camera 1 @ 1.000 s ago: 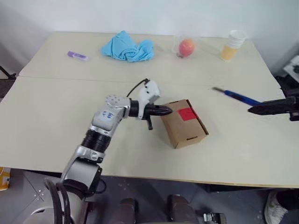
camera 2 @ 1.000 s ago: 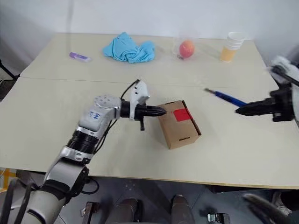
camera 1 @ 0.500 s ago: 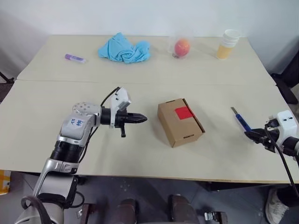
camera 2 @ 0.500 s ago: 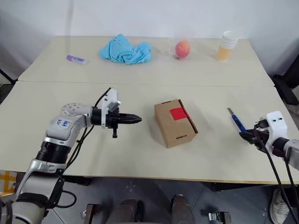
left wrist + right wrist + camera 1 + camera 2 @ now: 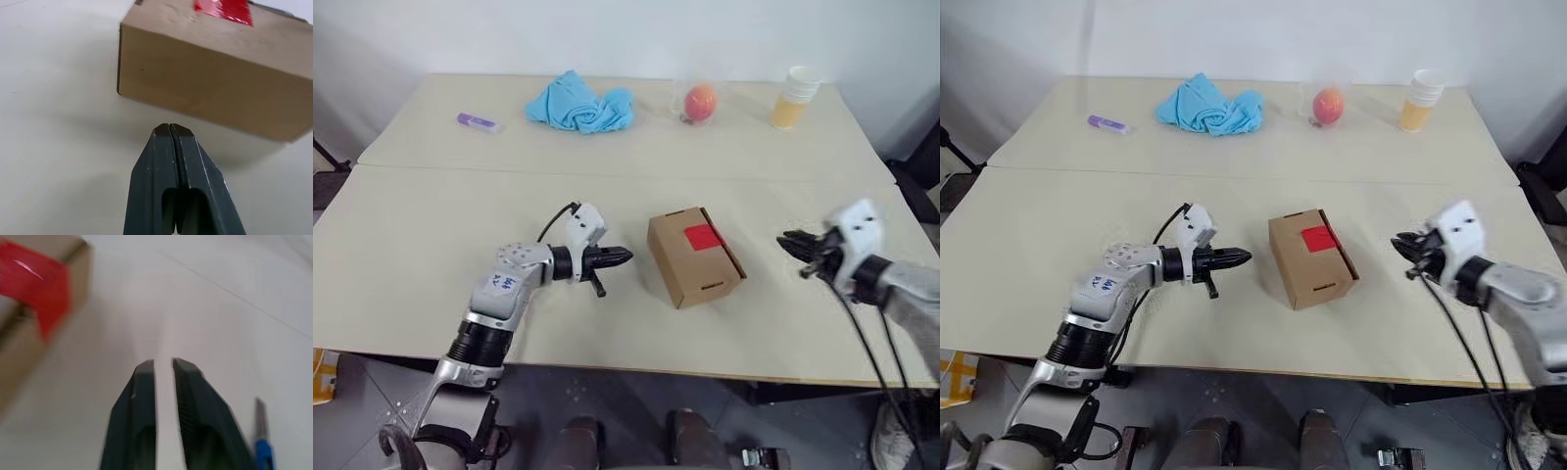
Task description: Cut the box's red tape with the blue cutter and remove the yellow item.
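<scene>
A purple marker (image 5: 477,121) lay at the table's (image 5: 401,235) far left, and a crumpled blue cloth (image 5: 580,102) sat right of it along the far edge. Nearer the front, the left gripper (image 5: 625,257) hung low over the table, pointing right at the box (image 5: 690,266). Its fingers (image 5: 188,166) were pressed together with nothing between them, and the tips stood just short of the box's left side, not touching it.

The box sat near the middle of the table, turned at an angle, flaps down. The red tape (image 5: 703,236) was stuck on its top, near the right edge. Behind the box, at the far edge, an orange-red fruit (image 5: 701,99) rested inside something clear, and a stack of paper cups (image 5: 793,97) stood further right.

The right gripper (image 5: 787,242) was right of the box and apart from it, pointing left toward it. Its fingers (image 5: 134,421) were all but closed, a thin slit between them, pinching nothing. In the right wrist view the cutter (image 5: 264,451) showed just beside one finger, blade out; whether it touched the finger I could not tell.
</scene>
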Controlling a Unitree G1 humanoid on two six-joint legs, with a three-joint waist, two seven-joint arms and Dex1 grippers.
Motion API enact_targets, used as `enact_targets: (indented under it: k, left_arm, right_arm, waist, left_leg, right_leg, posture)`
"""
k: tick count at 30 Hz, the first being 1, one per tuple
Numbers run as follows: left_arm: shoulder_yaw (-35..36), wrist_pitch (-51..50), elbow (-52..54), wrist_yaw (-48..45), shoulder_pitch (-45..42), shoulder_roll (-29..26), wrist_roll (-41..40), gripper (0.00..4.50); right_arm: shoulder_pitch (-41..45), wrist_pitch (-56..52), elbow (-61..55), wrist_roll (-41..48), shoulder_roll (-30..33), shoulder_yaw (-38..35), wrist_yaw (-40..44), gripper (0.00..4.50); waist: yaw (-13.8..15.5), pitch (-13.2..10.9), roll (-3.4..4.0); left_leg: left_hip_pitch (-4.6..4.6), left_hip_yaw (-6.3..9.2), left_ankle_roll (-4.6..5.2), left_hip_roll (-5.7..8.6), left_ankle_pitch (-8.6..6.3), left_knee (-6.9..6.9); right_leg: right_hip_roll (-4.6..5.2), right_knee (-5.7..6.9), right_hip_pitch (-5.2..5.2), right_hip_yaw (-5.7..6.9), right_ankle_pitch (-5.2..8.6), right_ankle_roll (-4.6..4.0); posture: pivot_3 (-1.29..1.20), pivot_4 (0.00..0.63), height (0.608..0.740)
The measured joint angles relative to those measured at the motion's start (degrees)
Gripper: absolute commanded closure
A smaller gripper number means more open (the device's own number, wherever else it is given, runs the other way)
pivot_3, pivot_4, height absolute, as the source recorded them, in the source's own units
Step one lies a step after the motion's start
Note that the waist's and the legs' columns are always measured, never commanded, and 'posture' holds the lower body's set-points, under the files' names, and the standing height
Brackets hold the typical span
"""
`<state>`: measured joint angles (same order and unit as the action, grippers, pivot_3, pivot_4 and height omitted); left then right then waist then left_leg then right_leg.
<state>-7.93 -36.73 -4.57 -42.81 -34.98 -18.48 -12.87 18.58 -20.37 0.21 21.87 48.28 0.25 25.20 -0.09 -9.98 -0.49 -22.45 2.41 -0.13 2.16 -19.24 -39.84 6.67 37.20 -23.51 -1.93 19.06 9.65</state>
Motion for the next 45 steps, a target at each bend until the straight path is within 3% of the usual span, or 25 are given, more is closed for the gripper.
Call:
enact_targets:
  k: [4,9,18,26,30,33,38,45]
  left_arm:
    - [-3.0,-2.2,-0.1,1.6,-0.1,2.6,0.1,4.50]
    - [-4.7,-6.6,-0.4,1.7,-1.1,2.6,-0.1,4.50]
    - [-5.3,-14.8,8.8,-3.6,2.9,-4.9,-3.2,4.50]
    - [-4.0,-19.5,17.0,-4.8,4.7,-9.9,-6.5,4.50]
    - [-2.8,-20.1,19.6,-4.9,7.1,-13.1,-7.5,4.50]
    - [-2.9,-19.5,19.4,-4.7,7.2,-12.9,-7.6,4.50]
    - [-4.2,-15.4,16.9,-4.3,6.3,-11.3,-6.9,4.50]
    - [-6.0,-11.1,14.2,-4.4,4.8,-8.9,-6.2,4.50]
  right_arm:
    - [3.6,2.0,5.1,-6.8,-8.0,4.7,-1.4,4.46]
    - [3.1,-2.1,-1.0,-8.3,-11.7,8.6,3.8,4.46]
    - [0.2,-13.6,-13.7,-9.8,-14.6,10.7,4.9,4.46]
    - [-0.9,-22.8,-20.2,-13.4,-13.2,11.1,2.8,4.46]
    - [-1.2,-28.9,-23.8,-17.6,-6.4,12.2,1.7,4.46]
    - [-4.6,-29.1,-25.5,-18.0,-3.3,8.4,2.1,4.46]
    - [-7.9,-35.2,-30.7,-13.7,-5.2,3.2,3.6,4.46]
    - [-3.8,-39.7,-32.1,-12.3,-11.7,6.4,2.5,4.46]
  waist:
    - [0.0,0.0,0.01]
    - [-0.3,0.0,0.03]
    - [-1.2,0.0,0.04]
    - [-0.9,0.1,0.03]
    - [0.8,0.2,-0.01]
    - [1.9,0.2,-0.05]
    - [1.5,0.2,-0.05]
    - [-0.3,0.2,-0.05]
  left_leg:
    - [-0.01,0.03,-0.01,0.00,0.01,0.06]
    - [0.03,0.02,-0.02,-0.02,0.01,0.03]
    - [0.13,0.10,-0.05,-0.04,0.02,0.17]
    - [0.17,0.20,-0.05,0.01,0.02,0.22]
    - [0.22,0.35,0.01,0.15,0.00,0.19]
    - [0.16,0.48,0.13,0.22,-0.03,0.19]
    - [0.13,0.39,0.15,0.15,-0.04,0.34]
    - [0.17,0.13,-0.12,0.10,0.17,0.63]
  right_leg:
    - [-0.01,0.24,-0.10,0.02,0.00,-0.02]
    - [-0.04,0.24,-0.04,0.03,0.00,-0.02]
    - [-0.05,0.24,-0.04,0.02,-0.01,-0.07]
    - [-0.01,0.23,0.04,0.03,-0.02,-0.12]
    - [0.08,-0.16,0.20,0.09,-0.06,-0.18]
    - [0.09,-0.36,0.30,0.12,-0.19,-0.32]
    - [0.01,-0.33,0.27,0.12,-0.23,-0.27]
    - [-0.12,-0.32,0.03,0.07,-0.23,-0.27]
  posture:
    - [0.00,0.150,0.740]
    - [0.00,0.150,0.740]
    - [0.00,0.150,0.740]
    - [0.00,0.150,0.740]
    - [0.00,0.150,0.740]
    - [0.00,0.150,0.740]
    - [0.00,0.150,0.740]
    - [0.00,0.150,0.740]
